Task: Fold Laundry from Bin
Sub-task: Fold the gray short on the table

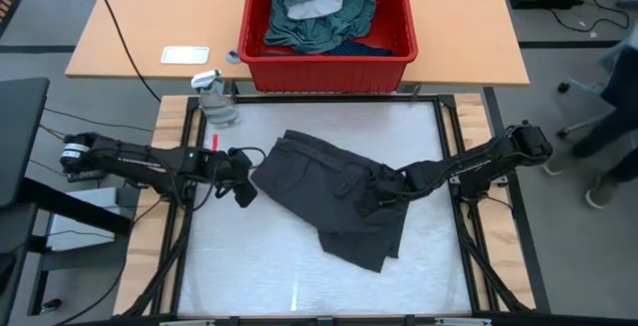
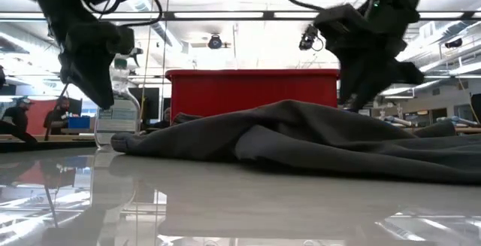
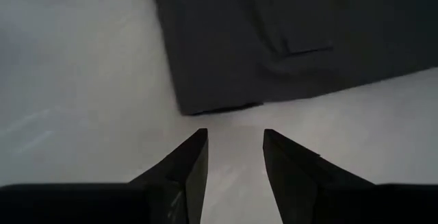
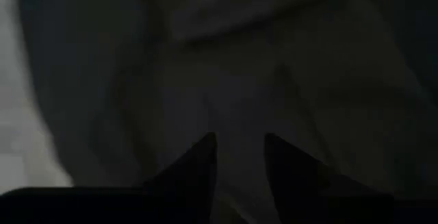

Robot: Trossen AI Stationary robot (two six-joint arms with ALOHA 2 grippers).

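Both grippers hang over the white table [image 1: 249, 276] with jaws parted by a narrow gap, holding nothing. Left gripper [image 1: 242, 188], on an arm stretched low from the table's left side, hovers just off the edge of the dark grey cloth garment [image 1: 334, 191], over bare table. Right gripper [image 1: 371, 201], on an arm reaching in from the right, hovers directly over the garment's rumpled middle. Beyond both, past the table's far edge, stands the large red plastic bin [image 1: 329, 67], with teal-green dotted fabric [image 1: 324, 7] heaped inside.
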